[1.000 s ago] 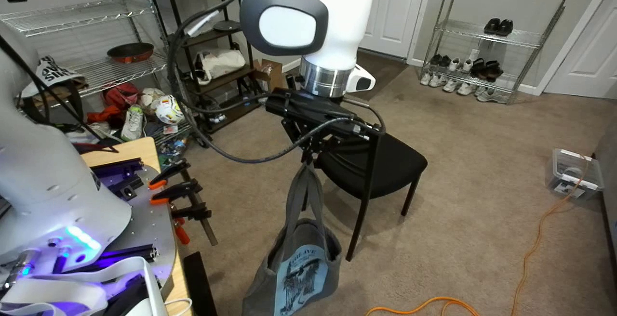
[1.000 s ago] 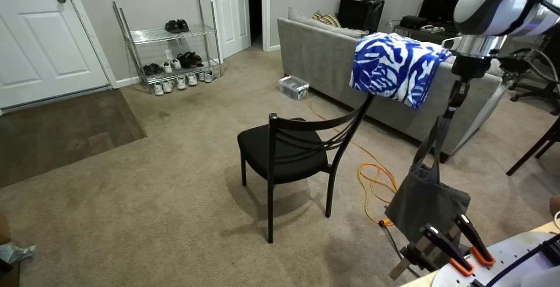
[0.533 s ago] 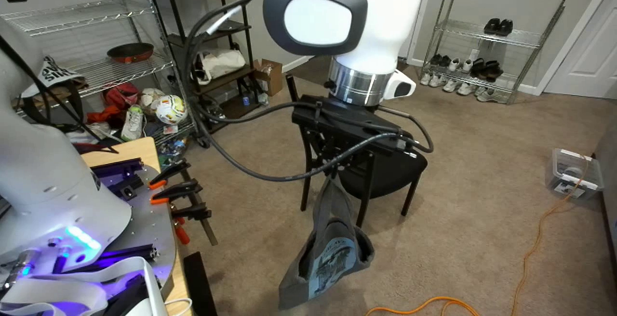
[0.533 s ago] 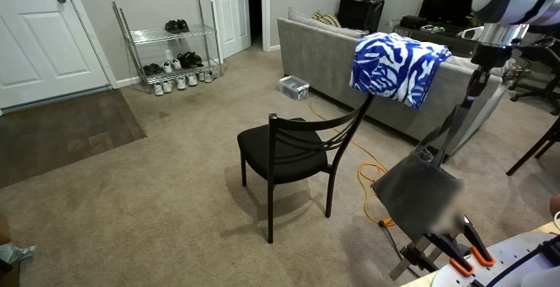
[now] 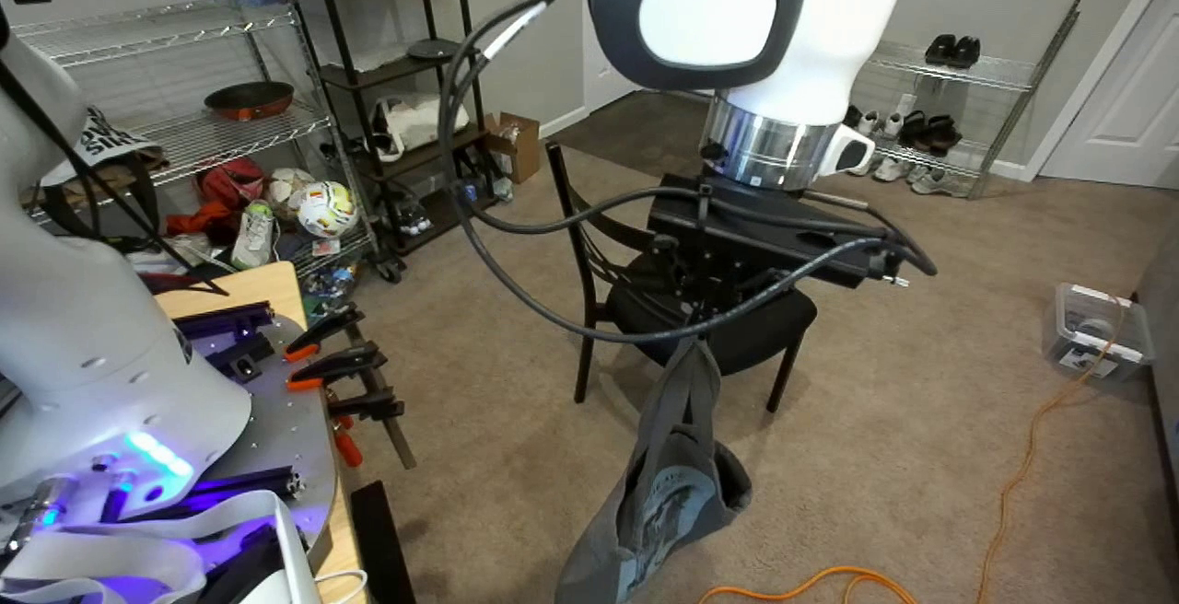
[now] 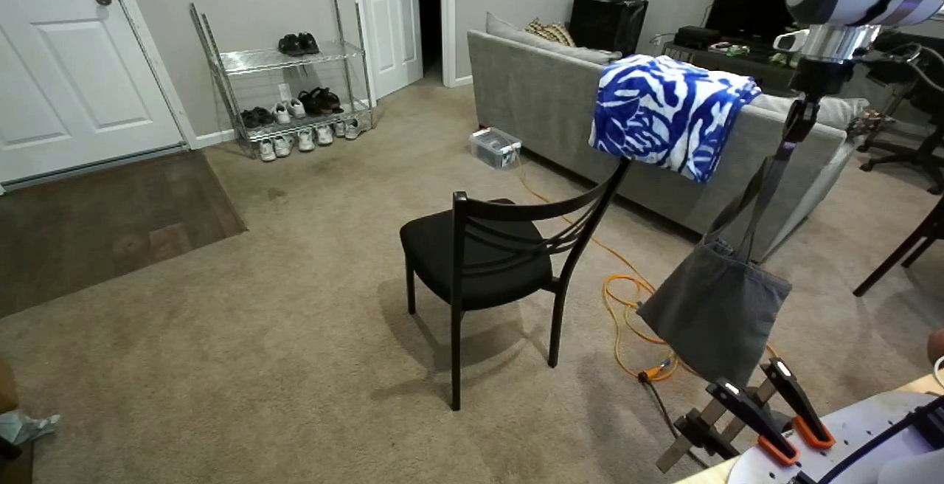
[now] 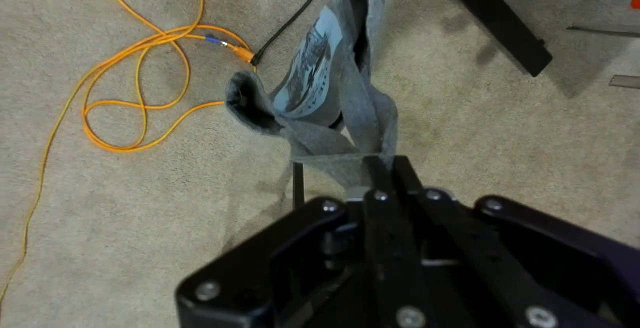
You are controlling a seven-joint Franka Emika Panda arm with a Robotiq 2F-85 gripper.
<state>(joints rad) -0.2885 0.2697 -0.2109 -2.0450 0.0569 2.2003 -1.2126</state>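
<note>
My claw [image 7: 389, 163] is clamped on the gray bag [image 6: 719, 310] by its straps [image 7: 366, 118]; bag hangs below me at a slant, print [image 7: 312, 73] visible in wrist view. Nearby: blk chair [image 6: 435, 255] upright on carpet [image 6: 295, 307], org cord [image 7: 165, 38] looped there too. Farther off: sofa [image 6: 531, 85] w/ blue/wht cloth [image 6: 664, 111] over its back.

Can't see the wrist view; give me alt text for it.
The gripper, at bottom, pinches the handles of a gray tote bag hanging over beige carpet. A looped orange cord lies at left; a black bar shows at upper right.
</note>
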